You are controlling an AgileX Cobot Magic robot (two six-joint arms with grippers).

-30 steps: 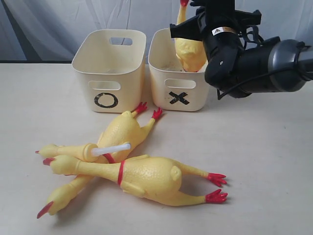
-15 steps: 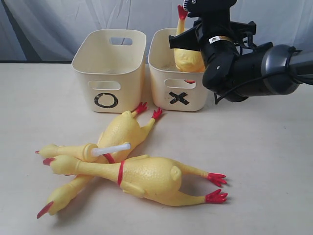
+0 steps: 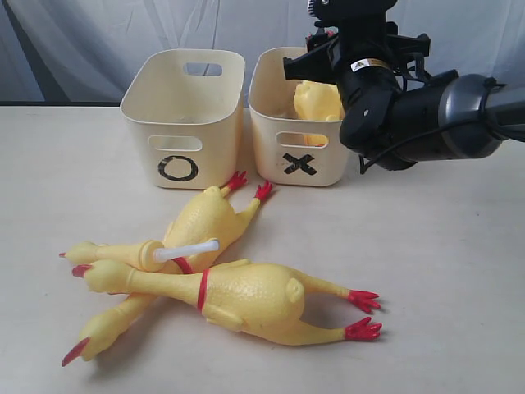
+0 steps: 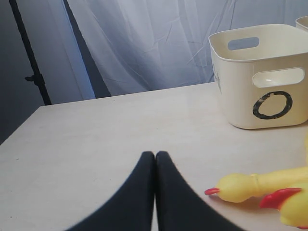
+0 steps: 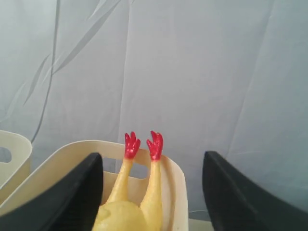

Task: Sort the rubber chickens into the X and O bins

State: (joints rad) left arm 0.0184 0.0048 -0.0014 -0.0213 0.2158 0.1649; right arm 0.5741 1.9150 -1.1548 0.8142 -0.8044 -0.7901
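One rubber chicken lies in the X bin, its red feet resting against the bin's far rim. My right gripper hovers just above that bin, open, with its fingers either side of the chicken and apart from it. Three more rubber chickens lie piled on the table in front of the O bin. My left gripper is shut on nothing, well above the table, away from the chickens and the O bin.
The two bins stand side by side at the table's back, before a pale curtain. A white tube sticks out of one chicken in the pile. The right arm's dark body reaches in from the right.
The chicken that the right gripper held high over the X bin has dropped down into the bin. The pile on the table has not moved.
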